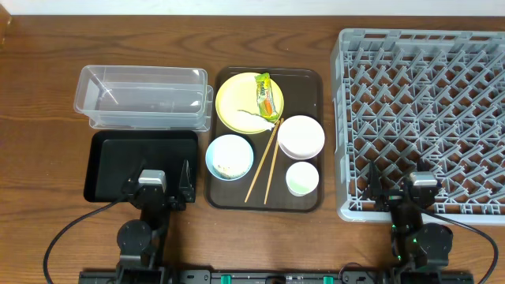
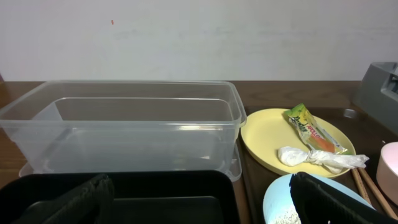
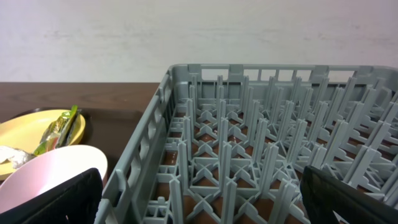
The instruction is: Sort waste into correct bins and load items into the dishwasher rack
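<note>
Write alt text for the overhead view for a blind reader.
A brown serving tray in the middle holds a yellow plate with a snack wrapper, a light-blue bowl, a white-pink bowl, a cup and chopsticks. A clear tub and black tray lie left of it, an empty grey dishwasher rack right.

From my overhead feed, the tub (image 1: 142,79) sits at the back left, with the flat tray (image 1: 134,162) just in front of it. The serving tray (image 1: 306,91) lies in the middle, and the rack (image 1: 426,102) fills the right side. On the serving tray, the plate (image 1: 235,102) is back left and carries the wrapper (image 1: 266,95). In front of the plate is the left bowl (image 1: 230,150), with rice grains (image 1: 227,167) in it. The right bowl (image 1: 301,136) sits across from it, with the cup (image 1: 302,178) in front. The chopsticks (image 1: 260,164) lie between the two bowls.
</note>
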You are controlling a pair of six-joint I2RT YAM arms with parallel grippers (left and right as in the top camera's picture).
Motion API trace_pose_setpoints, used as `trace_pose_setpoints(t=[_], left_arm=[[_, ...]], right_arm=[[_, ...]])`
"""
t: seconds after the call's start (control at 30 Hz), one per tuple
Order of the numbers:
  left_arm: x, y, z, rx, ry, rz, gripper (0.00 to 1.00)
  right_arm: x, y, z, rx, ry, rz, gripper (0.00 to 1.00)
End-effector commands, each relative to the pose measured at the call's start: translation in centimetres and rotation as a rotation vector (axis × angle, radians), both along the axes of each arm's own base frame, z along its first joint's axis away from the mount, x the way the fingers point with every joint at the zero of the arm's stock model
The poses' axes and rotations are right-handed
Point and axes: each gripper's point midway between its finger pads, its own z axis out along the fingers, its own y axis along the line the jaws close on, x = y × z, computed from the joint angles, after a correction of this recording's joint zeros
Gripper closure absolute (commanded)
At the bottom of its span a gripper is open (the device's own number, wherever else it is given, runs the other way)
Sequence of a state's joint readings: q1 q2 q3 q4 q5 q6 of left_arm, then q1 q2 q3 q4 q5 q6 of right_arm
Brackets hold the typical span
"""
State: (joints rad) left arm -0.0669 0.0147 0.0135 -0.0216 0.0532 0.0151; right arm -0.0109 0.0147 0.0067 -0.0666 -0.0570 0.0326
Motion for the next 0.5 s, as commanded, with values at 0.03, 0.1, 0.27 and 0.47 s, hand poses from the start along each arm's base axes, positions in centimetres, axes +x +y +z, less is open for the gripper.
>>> trace_pose_setpoints(t=[0.03,0.1,0.27,0.47], left_arm=[[-0.1,0.0,-2.0,-0.041,0.088,0.005,0.07],[-0.1,0.0,-1.9,-0.04,0.107,0.005,0.07],[0.2,0.0,-1.3,-0.035,0.192,0.006,0.07],[1.8,-0.2,0.9,-0.028,0.31,0.006,0.07]], right_arm=[[0.0,0.1,-0.1,-0.01,0.004,0.006,0.01],[-0.1,0.1,0.0,-0.01,0.01,0.005,0.01],[-0.2,-0.3,0.9,-0.012,0.032,-0.018,0.01],[0.2,-0.6,2.2,-0.014,0.121,-0.034,0.01]])
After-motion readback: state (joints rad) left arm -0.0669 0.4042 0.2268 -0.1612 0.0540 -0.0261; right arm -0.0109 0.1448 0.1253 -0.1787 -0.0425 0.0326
